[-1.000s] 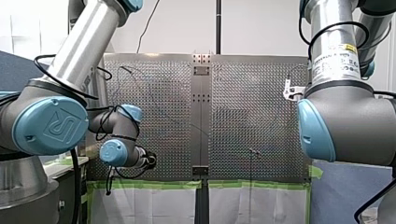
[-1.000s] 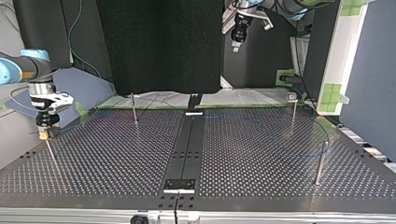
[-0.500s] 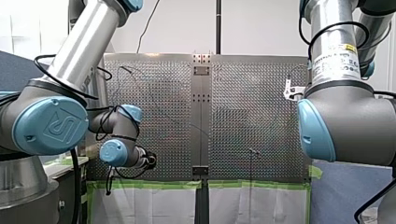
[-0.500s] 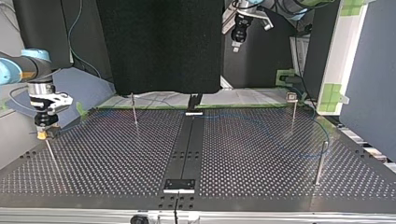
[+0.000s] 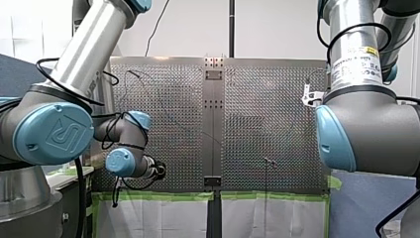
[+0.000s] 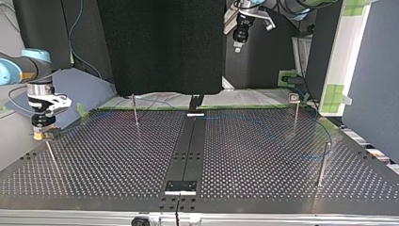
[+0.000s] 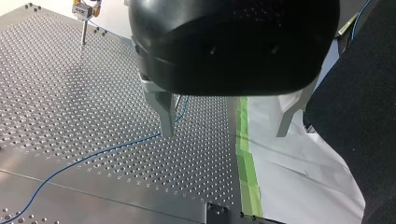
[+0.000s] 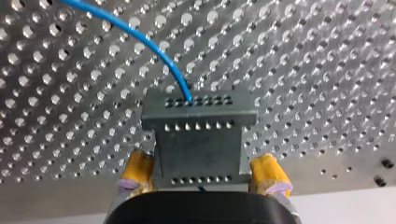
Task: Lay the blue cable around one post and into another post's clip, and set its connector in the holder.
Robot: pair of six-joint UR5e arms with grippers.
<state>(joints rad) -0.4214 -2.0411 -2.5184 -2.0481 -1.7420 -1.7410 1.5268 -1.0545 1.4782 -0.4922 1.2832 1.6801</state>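
Between the yellow pads (image 8: 137,170) of the right gripper (image 8: 201,163) you see a grey holder (image 8: 198,140), a block with rows of small holes. The pads press against it on either side, so the jaws are holding the block. The blue cable (image 8: 140,35) curves into the block's far row of holes; whether its connector sits fully home you cannot tell from this angle. In the top view, the cable runs over the perforated table (image 6: 263,155) toward the view's right, among thin upright posts (image 6: 135,110). The left gripper (image 7: 224,135) hangs above the table near its green tape (image 7: 246,154), metal fingers (image 7: 164,114) wide apart and empty, with the cable passing on the plate under one finger.
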